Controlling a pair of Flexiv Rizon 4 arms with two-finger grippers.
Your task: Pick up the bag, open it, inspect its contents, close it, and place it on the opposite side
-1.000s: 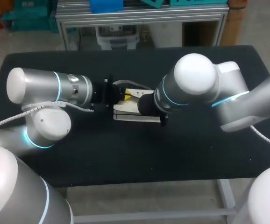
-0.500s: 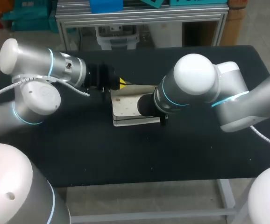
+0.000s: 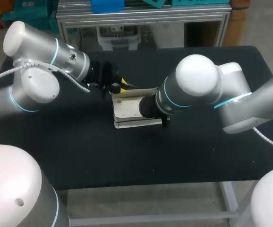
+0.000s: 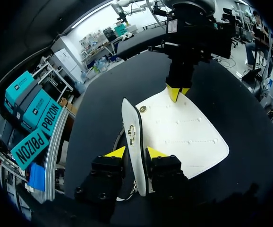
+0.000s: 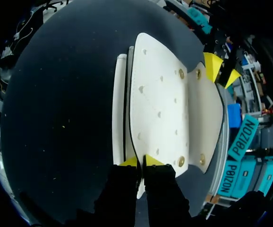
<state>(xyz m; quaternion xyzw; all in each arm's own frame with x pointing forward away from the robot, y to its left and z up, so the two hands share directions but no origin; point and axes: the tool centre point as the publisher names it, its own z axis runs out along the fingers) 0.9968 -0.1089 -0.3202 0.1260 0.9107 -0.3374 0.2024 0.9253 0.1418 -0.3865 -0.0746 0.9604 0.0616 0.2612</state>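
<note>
A white bag [image 3: 129, 109] lies flat on the black table [image 3: 80, 156], near its middle. Its flap [image 4: 129, 130], with a metal clasp, stands raised on edge along the far-left side. My left gripper [image 3: 122, 85] sits at that flap. In the left wrist view the flap's edge runs between the parted yellow tips of the left gripper [image 4: 135, 152], with a gap on one side. My right gripper [image 5: 140, 161] is shut on the opposite edge of the bag [image 5: 157, 109]. The left wrist view shows the right gripper [image 4: 176, 92] pinching the bag's [image 4: 183, 137] far rim.
My right arm's forearm [image 3: 193, 87] lies over the right end of the bag in the head view. Bare black tabletop surrounds the bag on all sides, widest toward the front edge.
My left gripper has shifted slightly and turned at the bag's far-left edge, and its fingers have parted. The right arm has kept still, holding the bag.
</note>
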